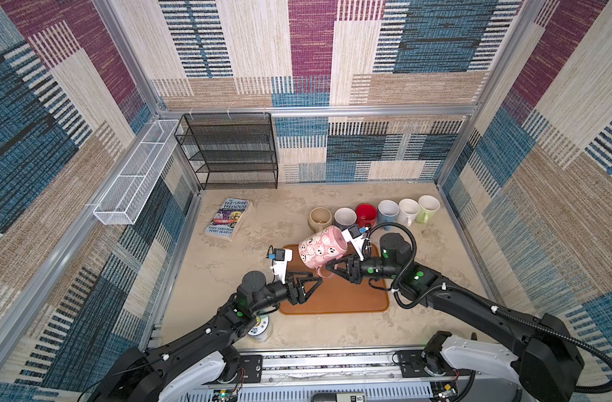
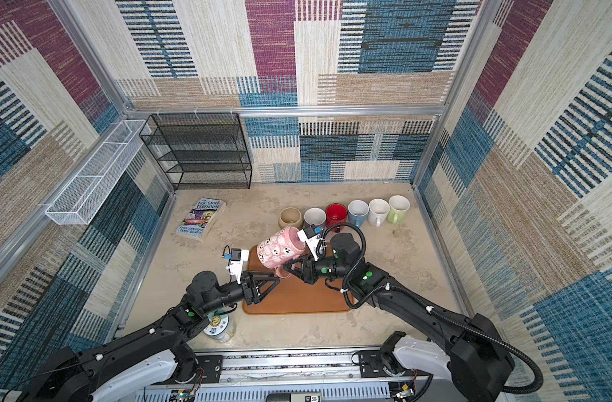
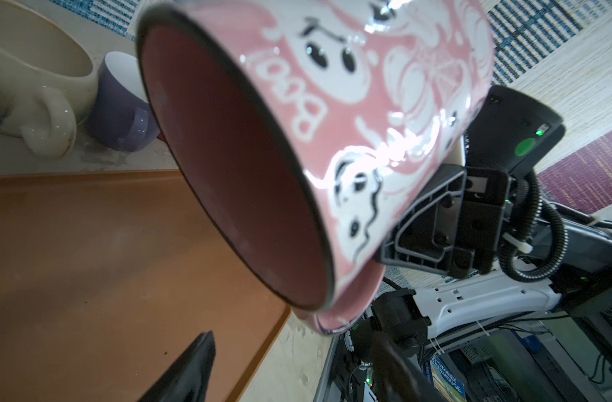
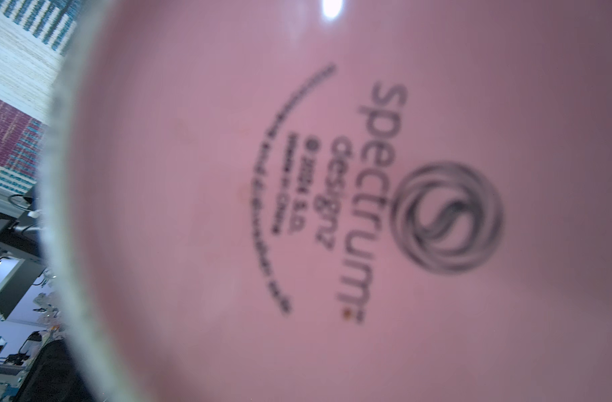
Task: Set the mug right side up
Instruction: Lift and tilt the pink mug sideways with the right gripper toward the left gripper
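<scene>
Mid-flip: pink mug [image 1: 318, 250] hangs tilted, mouth sideways, above the orange tray [image 1: 350, 299], right gripper [image 1: 329, 267] jaws clamped on its handle to rotate it, left gripper [image 1: 314, 286] jaws apart alongside, probably to steady it.

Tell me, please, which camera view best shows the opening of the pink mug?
The left wrist view: it looks into the mouth of the pink mug. Both top views show its ghost-patterned side; the right wrist view shows its blurred base.
</scene>
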`<state>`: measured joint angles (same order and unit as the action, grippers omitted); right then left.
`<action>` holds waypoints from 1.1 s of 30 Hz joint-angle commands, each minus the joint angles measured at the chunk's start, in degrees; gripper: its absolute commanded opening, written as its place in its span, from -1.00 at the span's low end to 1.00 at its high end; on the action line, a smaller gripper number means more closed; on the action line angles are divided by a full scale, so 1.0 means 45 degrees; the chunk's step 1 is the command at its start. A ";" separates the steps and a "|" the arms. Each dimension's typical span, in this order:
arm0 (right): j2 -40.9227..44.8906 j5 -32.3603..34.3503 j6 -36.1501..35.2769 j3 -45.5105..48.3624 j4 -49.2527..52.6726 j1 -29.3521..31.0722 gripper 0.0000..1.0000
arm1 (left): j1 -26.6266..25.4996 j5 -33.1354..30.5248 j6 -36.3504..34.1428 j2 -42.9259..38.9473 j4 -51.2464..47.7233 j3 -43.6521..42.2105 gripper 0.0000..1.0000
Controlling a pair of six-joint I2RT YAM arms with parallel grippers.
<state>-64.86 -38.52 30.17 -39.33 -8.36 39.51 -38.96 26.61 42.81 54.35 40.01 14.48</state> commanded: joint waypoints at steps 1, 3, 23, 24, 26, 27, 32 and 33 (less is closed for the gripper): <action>-0.0014 -0.1239 0.0429 0.0062 -0.2753 -0.0029 -1.00 | 0.0005 0.0429 0.0517 -0.0038 0.1698 -0.0071 0.48; -0.0092 -0.1469 0.0593 0.0140 -0.3203 -0.0048 -1.00 | 0.0016 0.0435 0.0516 -0.0114 0.1802 -0.0072 0.47; -0.0718 -0.2329 0.1946 0.1240 -0.7372 -0.0039 -1.00 | 0.0009 0.0317 0.0887 -0.0164 0.3874 -0.0486 0.03; -0.0713 -0.2374 0.1947 0.1260 -0.7473 -0.0029 -1.00 | 0.0016 0.0315 0.0905 -0.0115 0.4019 -0.0486 0.01; -0.0741 -0.2482 0.1956 0.1337 -0.7740 -0.0029 -1.00 | 0.0017 0.0326 0.0947 -0.0015 0.4249 -0.0464 -0.03; -0.0724 -0.2555 0.1981 0.1422 -0.7906 -0.0029 -1.00 | 0.0020 0.0336 0.0959 0.0017 0.4373 -0.0469 -0.05; -0.0892 -0.2859 0.2249 0.1678 -0.8674 -0.0030 -1.00 | 0.0006 0.0352 0.1033 0.0296 0.4731 -0.0340 -0.15; -0.0950 -0.2918 0.2305 0.1726 -0.8806 -0.0029 -1.00 | 0.0016 0.0390 0.1062 0.0366 0.4863 -0.0313 -0.17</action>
<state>-68.82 -48.84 39.40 -31.73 -39.66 39.24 -38.89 27.44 46.59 55.48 56.73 12.40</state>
